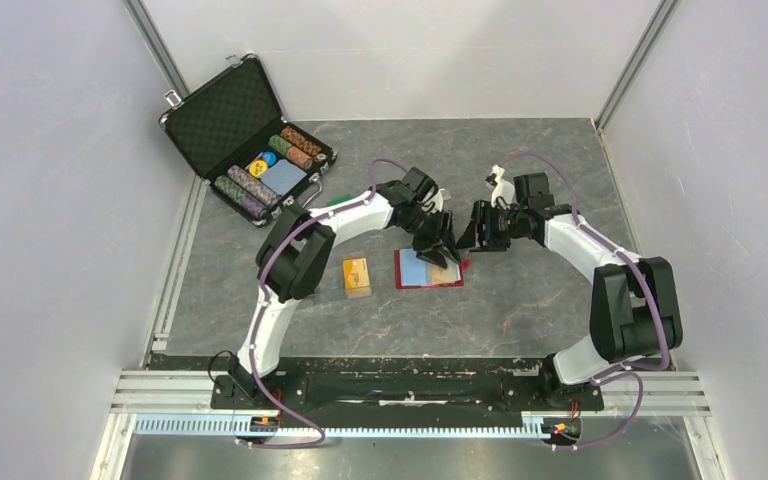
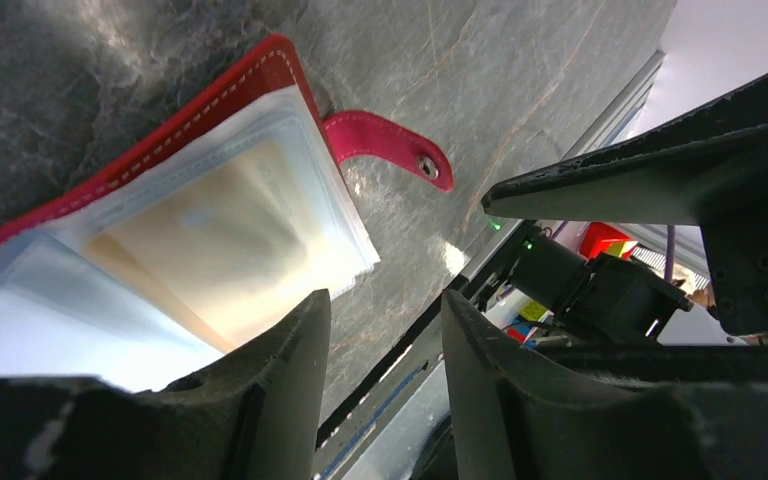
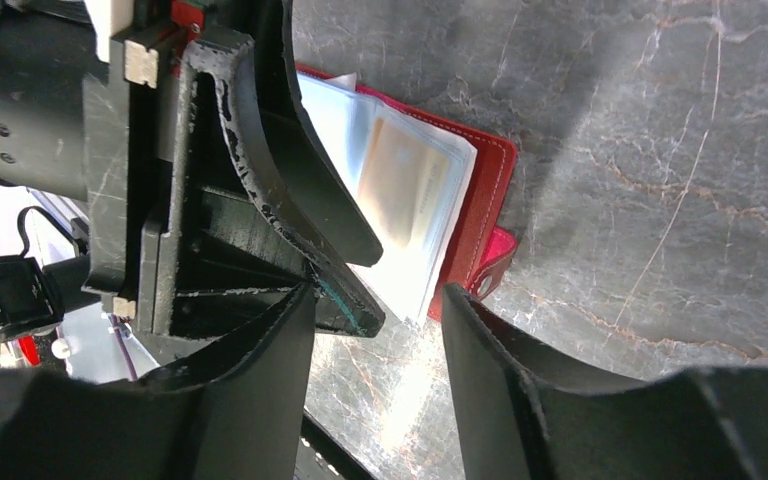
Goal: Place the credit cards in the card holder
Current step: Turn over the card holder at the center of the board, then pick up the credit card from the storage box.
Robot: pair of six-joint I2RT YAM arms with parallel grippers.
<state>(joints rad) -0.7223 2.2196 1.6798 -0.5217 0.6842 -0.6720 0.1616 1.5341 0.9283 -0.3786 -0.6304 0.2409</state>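
The red card holder lies open on the table, its clear sleeves up and its snap strap sticking out to one side. An orange-gold credit card sits inside a sleeve, and a pale grey-blue credit card shows on the open holder. Another orange-gold credit card lies flat on the table left of the holder. My left gripper hangs open over the holder's right edge, holding nothing. My right gripper is open just right of it, empty, by the strap.
A black foam-lined case with poker chips stands open at the back left. The two grippers are almost touching over the holder. White walls close in the table on three sides, with a metal rail along the left edge.
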